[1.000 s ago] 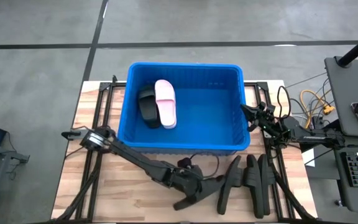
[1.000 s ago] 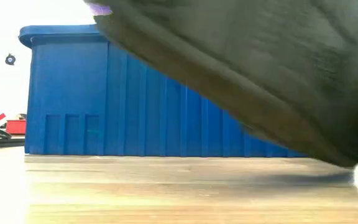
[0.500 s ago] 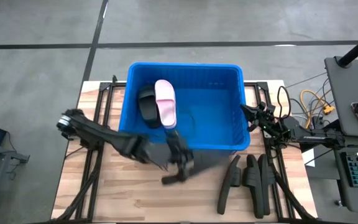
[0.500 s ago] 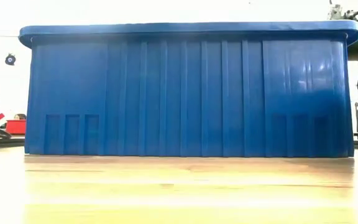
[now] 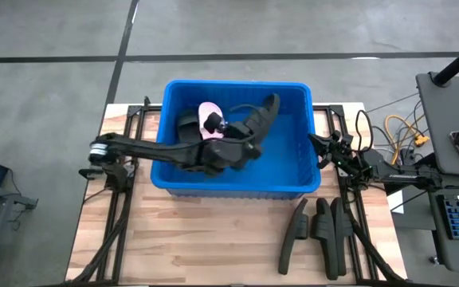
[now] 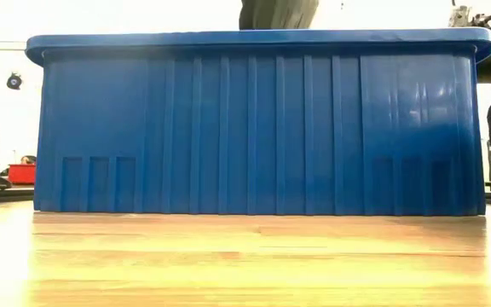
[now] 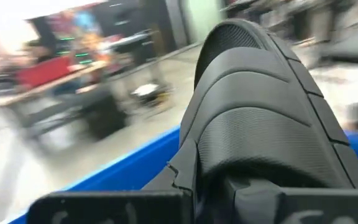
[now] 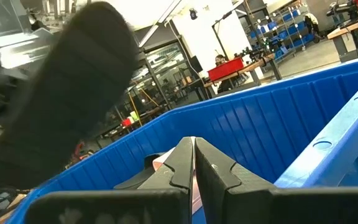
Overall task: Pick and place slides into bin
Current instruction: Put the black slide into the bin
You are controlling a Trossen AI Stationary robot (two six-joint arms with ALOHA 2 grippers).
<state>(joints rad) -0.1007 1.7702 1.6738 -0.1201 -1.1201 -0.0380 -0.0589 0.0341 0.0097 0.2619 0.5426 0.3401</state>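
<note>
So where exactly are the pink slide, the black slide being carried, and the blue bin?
pink slide (image 5: 208, 116): high view, its visible end.
black slide being carried (image 5: 262, 114): high view, its middle.
blue bin (image 5: 237, 84): high view, far rim.

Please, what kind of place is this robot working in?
Probably a workshop or warehouse-like lab. The wooden table stands on a grey concrete floor with marked lines, and the right wrist view shows blue shelving racks and workbenches behind the bin.
</note>
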